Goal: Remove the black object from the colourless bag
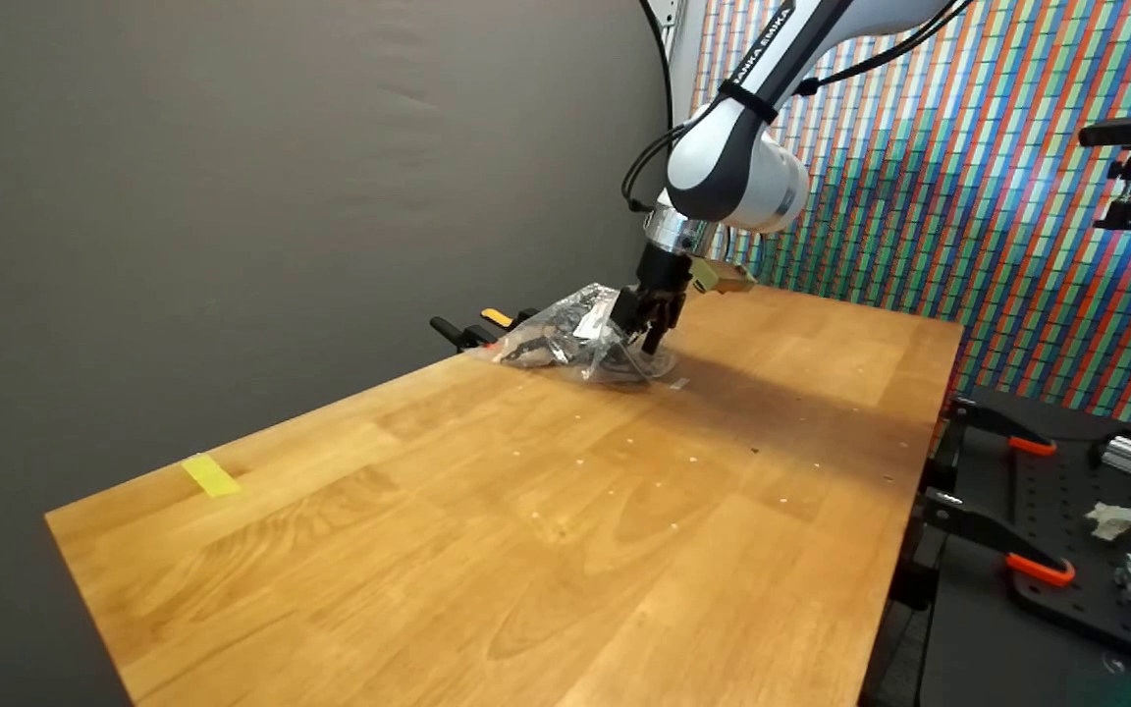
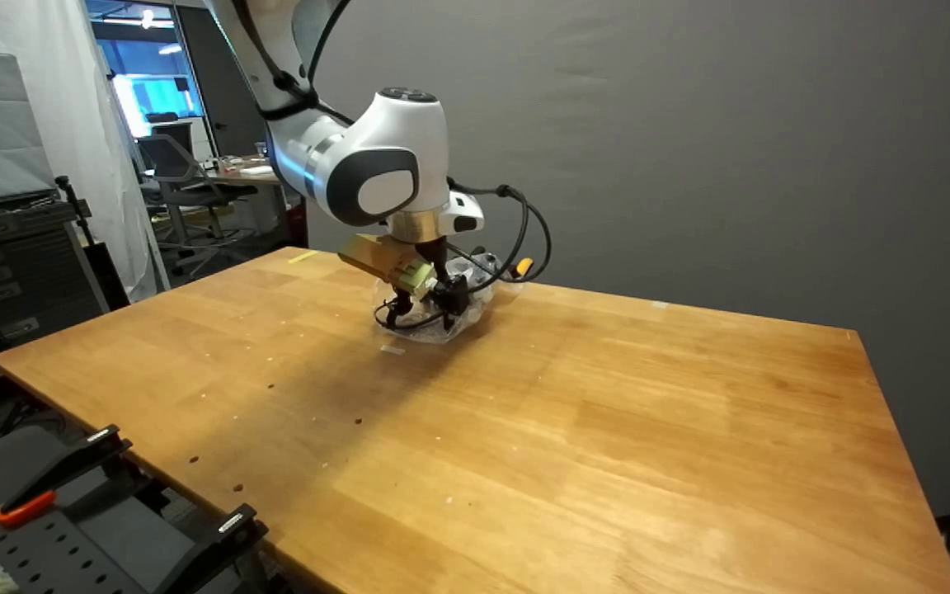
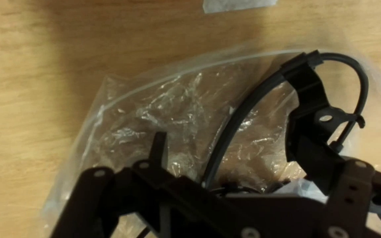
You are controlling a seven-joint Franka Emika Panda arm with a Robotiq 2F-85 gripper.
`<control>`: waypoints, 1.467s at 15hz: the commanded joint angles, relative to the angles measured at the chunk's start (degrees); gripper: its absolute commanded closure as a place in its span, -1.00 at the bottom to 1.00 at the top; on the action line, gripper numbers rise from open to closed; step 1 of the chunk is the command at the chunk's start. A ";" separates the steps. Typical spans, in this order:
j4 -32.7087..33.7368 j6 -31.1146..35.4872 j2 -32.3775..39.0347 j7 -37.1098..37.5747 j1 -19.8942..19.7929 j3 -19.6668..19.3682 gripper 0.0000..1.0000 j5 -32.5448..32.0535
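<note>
Lining up a grasp, we judge: clear bag [image 3: 180, 105] spreading from the wrist view's left, gripper [image 3: 226, 137] at lower middle with fingers apart, black cable-and-bracket object [image 3: 309, 87] at upper right, apparently inside. Next, we must close on it without pinching the bag.

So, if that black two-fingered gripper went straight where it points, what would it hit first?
Most likely the crinkled, colourless plastic bag beneath the gripper; depth is unclear, so they might be touching.
</note>
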 commanded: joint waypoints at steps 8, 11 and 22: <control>1.21 0.84 0.83 -1.58 -1.34 3.85 -1.00 1.85; 1.47 0.93 1.20 -1.24 -1.09 3.24 -0.90 1.70; 2.38 1.44 1.76 -0.91 -1.74 2.57 0.23 1.96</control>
